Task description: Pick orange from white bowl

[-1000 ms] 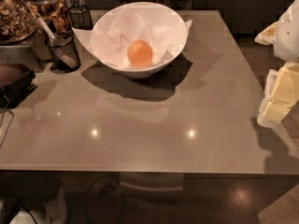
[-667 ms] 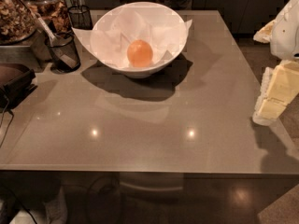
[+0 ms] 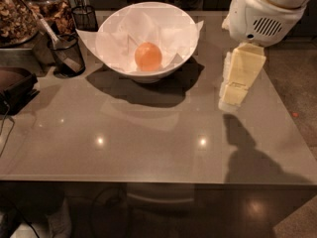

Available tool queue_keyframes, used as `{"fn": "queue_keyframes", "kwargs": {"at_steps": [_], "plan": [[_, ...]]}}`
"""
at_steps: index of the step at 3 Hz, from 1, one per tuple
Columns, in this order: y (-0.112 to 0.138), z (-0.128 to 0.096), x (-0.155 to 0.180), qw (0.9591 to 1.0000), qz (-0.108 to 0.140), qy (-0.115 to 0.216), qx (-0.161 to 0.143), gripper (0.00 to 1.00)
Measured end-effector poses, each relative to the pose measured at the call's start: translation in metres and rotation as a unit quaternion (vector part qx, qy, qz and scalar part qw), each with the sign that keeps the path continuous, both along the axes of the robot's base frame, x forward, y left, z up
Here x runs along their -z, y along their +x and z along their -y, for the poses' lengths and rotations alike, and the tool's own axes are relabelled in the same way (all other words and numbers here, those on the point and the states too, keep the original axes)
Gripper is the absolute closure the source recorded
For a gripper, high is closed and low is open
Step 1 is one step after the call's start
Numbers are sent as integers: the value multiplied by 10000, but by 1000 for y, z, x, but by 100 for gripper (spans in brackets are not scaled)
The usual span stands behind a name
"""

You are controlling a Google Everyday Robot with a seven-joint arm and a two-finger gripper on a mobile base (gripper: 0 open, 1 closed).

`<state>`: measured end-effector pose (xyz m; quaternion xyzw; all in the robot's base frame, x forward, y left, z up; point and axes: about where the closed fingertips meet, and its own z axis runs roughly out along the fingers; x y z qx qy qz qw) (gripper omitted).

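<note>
The orange point(image 3: 148, 56) lies in the middle of the large white bowl point(image 3: 184, 47), on crinkled white paper. The bowl stands at the back of the grey table point(image 3: 148, 133). My gripper point(image 3: 231, 102) hangs from the white arm point(image 3: 262, 14) at the right, to the right of the bowl and a little nearer, above the table. It points down and is well apart from the orange. It holds nothing.
Two small black mesh cups point(image 3: 67, 53) stand left of the bowl, one with a utensil in it. Containers of snacks point(image 3: 20, 14) sit at the far left back. A dark object point(image 3: 15, 86) lies at the table's left edge.
The arm and gripper have moved left from the right edge, in over the table toward the bowl. The orange and bowl have not moved.
</note>
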<state>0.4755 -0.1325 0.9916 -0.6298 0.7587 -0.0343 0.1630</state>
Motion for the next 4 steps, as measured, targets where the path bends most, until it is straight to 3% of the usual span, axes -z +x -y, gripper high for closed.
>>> {"fn": "queue_keyframes", "kwargs": {"at_steps": [1, 2, 3, 4], "plan": [[0, 0, 0, 10000, 0, 1, 0, 0], [28, -17, 1, 9990, -123, 418, 139, 0], [66, -40, 6, 9973, -338, 575, 319, 0], [86, -65, 14, 9967, -573, 574, 79, 0]]}}
